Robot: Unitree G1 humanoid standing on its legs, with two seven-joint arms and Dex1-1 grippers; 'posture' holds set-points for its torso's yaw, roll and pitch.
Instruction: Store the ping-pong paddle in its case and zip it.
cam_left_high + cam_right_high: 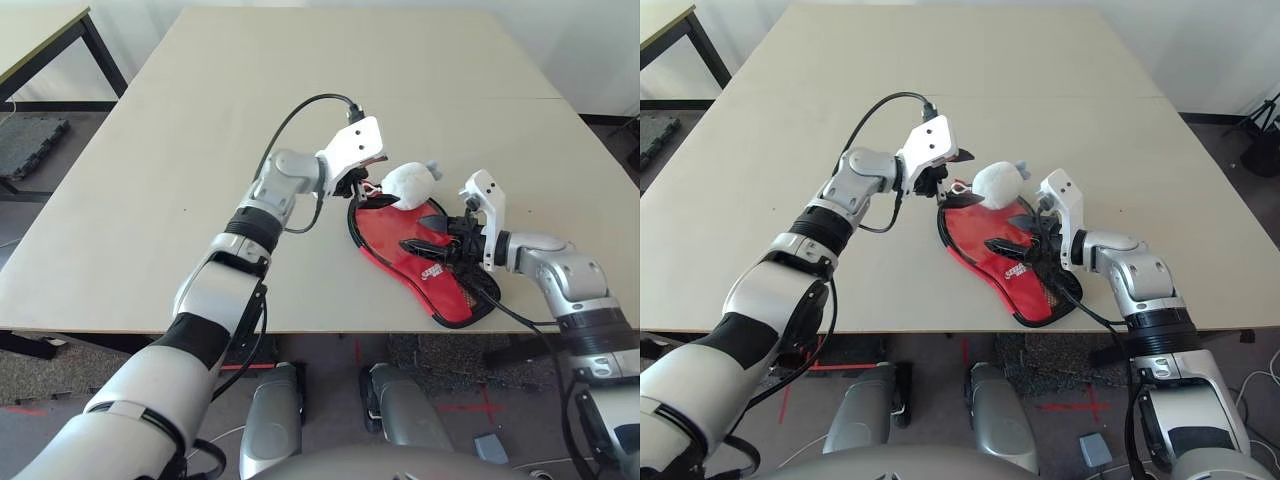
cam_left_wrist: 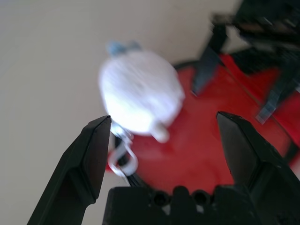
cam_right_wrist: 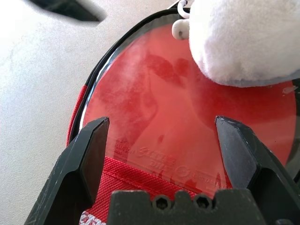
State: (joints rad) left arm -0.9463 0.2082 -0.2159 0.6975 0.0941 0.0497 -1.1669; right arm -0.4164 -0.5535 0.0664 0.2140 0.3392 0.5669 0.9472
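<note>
The case (image 1: pixel 425 265) lay nearest, at the near right part of the table (image 1: pixel 200 150), red face up, its narrow end reaching toward the near edge and its round end pointing far and left. The ping-pong paddle (image 3: pixel 187 126) sat inside the round end, its red rubber blade showing through the case's clear window; the handle could not be seen. A white plush toy (image 1: pixel 410 185), clipped to the zipper end by a small metal clasp (image 2: pixel 123 157), rested on the far rim of the case.

Handling judgement: the case appeared soft and light, likely to slide or bunch under a pull, so one hand should pin the fabric while the other draws the zipper. The best hold was judged to be the clasp and toy at the zipper pull. The paddle blade appeared stiff and should keep the round end in shape.

The left hand (image 1: pixel 356 186) hovered at the far left rim beside the toy, fingers spread wide, holding nothing. The right hand (image 1: pixel 445 240) hung over the middle of the case, fingers equally spread and empty; contact with the fabric could not be determined.
</note>
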